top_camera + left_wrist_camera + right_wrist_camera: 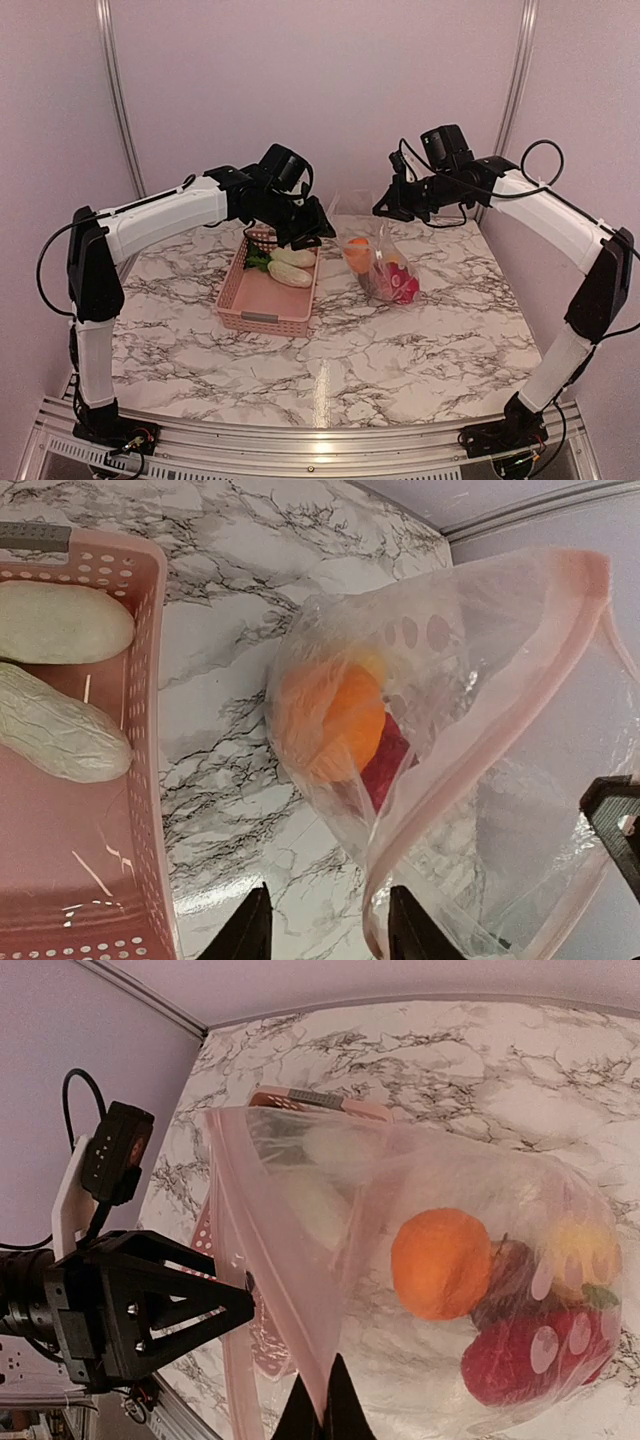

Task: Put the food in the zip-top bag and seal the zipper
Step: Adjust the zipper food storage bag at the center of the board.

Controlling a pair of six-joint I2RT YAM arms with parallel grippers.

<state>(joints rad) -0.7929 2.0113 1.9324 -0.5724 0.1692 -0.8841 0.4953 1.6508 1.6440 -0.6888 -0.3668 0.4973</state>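
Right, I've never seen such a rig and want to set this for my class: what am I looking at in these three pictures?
Two robot arms, left and right, stand at a marble table's near edge. One picture looks down from above and behind; the other two come from a camera on each wrist. A pink basket holds two white vegetables and a leafy green. The right end effector pinches the mouth edge of a clear zip-top bag containing orange, red and yellow toy food. The left end effector is open near that mouth, holding nothing.
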